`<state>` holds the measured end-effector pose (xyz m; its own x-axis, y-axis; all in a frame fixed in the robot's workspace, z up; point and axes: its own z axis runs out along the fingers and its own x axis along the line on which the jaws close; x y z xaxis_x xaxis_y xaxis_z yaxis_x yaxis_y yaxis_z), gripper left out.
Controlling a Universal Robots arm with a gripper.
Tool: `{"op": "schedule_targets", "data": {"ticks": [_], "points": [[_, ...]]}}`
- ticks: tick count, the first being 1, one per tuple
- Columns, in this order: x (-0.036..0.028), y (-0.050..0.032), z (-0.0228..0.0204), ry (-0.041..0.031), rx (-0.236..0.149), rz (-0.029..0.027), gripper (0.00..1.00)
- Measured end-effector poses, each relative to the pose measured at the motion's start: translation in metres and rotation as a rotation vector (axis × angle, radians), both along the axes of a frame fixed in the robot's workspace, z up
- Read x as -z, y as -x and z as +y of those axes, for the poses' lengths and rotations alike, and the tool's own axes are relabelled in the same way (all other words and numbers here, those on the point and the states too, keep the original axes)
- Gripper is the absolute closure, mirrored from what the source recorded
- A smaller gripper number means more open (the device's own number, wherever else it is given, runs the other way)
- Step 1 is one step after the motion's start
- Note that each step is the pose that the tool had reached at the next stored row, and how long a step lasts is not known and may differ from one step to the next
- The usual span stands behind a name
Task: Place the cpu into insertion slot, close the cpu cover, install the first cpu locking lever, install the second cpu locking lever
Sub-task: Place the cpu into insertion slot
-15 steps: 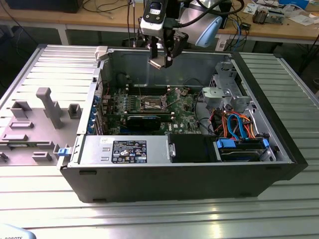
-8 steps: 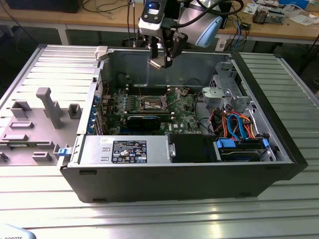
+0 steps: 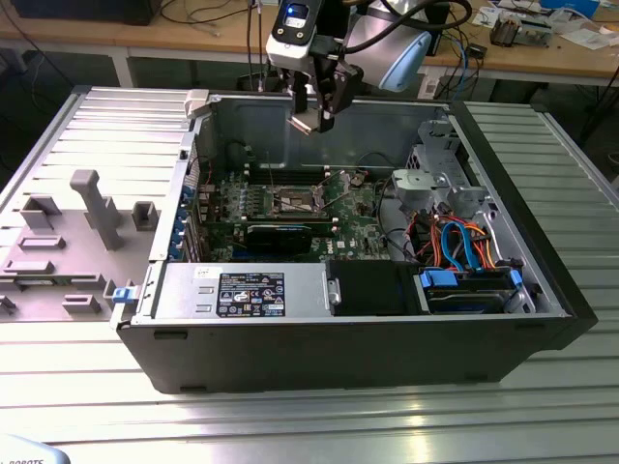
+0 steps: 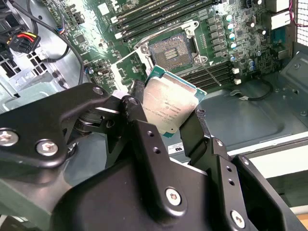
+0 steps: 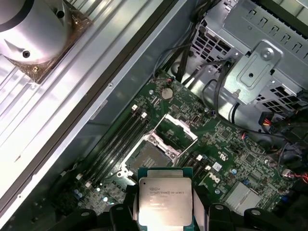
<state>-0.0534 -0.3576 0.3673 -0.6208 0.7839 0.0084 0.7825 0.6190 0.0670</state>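
The cpu (image 4: 171, 105), a flat square chip with a silver-grey top, is clamped by its edges in my gripper (image 4: 166, 113), which is shut on it. In the exterior view the gripper (image 3: 308, 118) hangs high over the open computer case, with the cpu (image 3: 305, 125) at its tips. It is well above the insertion slot (image 3: 295, 201) in the green board and clear of it. The insertion slot (image 5: 148, 157) lies open with its dark centre bare. The cpu cover (image 5: 176, 133) stands swung up beside it. In the first wrist view the cpu (image 5: 165, 199) sits between the fingers of the gripper (image 5: 165, 208).
A metal drive cage (image 3: 437, 179) with orange and blue cables (image 3: 462, 242) fills the case's side at the exterior view's right. A long black card (image 3: 280, 235) sits just in front of the slot. Grey fixture blocks (image 3: 92, 208) stand on the table at the exterior view's left.
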Motion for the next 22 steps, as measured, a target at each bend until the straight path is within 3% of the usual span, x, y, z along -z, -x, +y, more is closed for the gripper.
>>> {"op": "schedule_targets", "data": {"ticks": [7, 22], "points": [[0.0002, 0.0001, 0.0, 0.0, 0.034, 0.0, 0.46], [0.0005, 0.0001, 0.0, 0.0, 0.063, 0.0, 0.46]]}}
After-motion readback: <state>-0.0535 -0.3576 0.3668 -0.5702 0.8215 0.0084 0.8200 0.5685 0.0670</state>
